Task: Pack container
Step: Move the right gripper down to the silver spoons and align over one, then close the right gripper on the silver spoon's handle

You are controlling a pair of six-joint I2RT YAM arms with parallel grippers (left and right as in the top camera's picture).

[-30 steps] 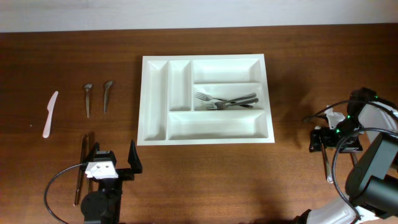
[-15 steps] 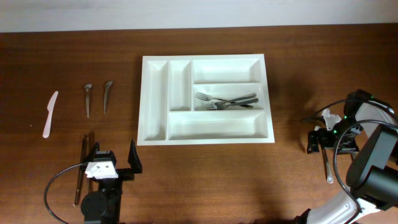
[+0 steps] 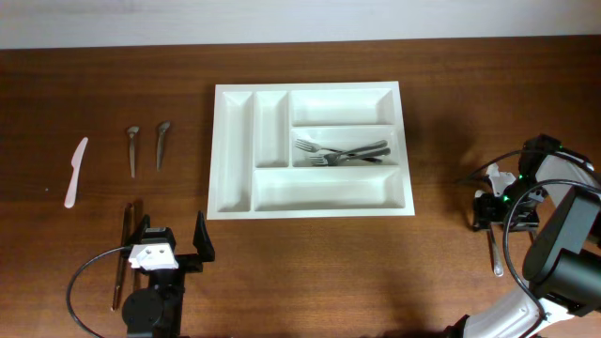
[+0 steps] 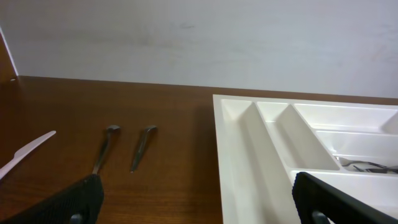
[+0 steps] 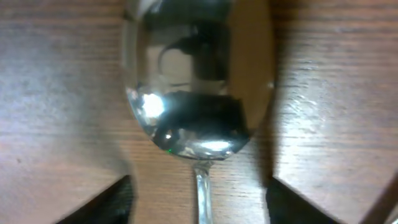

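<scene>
**A:** What is the surface, and what stands behind it?

**B:** It is a dark brown wooden table (image 3: 310,272); behind its far edge there is a plain pale wall (image 4: 186,37); the white cutlery tray (image 3: 324,191) lies flat in the middle of the table, and some forks (image 3: 343,151) lie in its middle long compartment.

**A:** And the claws?

**B:** The right claw (image 3: 490,214) is low over a metal spoon (image 5: 199,81) at the right side of the table; its fingers (image 5: 106,205) stand partly apart, one on each side of the thin handle just past the bowl; wood shows between each finger and the handle, so it is still closing, not yet grasping. The left claw (image 3: 172,235) is spread wide near the front edge at the left and holds nothing; a long dark utensil (image 3: 122,258) lies just beside it.

**A:** Where is there room to move?

**B:** A broad strip of wood lies between the tray's right rim and the right claw; the claw itself is near the right border of the overhead view. Left of the tray lie two small spoons (image 3: 132,148) and, further left, a white plastic knife (image 3: 75,172); all are well apart from the tray.
</scene>
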